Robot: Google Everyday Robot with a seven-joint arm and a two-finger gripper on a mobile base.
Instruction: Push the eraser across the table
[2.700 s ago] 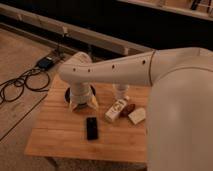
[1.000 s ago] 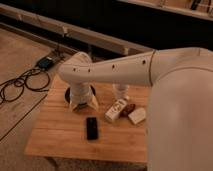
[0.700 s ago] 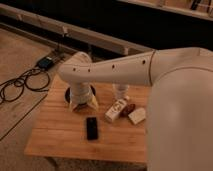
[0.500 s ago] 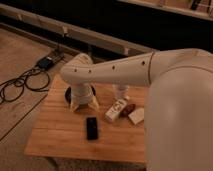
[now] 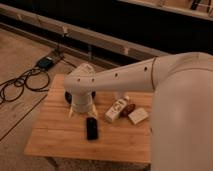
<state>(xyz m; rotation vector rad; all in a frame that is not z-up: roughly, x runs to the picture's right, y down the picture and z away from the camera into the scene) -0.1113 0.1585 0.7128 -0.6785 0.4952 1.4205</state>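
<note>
The eraser [image 5: 92,128], a small flat black block, lies on the light wooden table [image 5: 55,135] near the middle front. My gripper [image 5: 82,107] hangs from the big white arm just behind and slightly left of the eraser, well above the tabletop. It partly hides a black bowl [image 5: 68,97] behind it. The gripper does not touch the eraser.
A white labelled carton [image 5: 116,110], a small brown item [image 5: 129,108] and a pale tan block [image 5: 138,116] lie right of the eraser. My arm covers the table's right end. Black cables [image 5: 22,82] and a power box [image 5: 46,62] lie on the floor at left.
The arm's end has come down and slightly right, closer to the eraser. The eraser and the other items have not moved.
</note>
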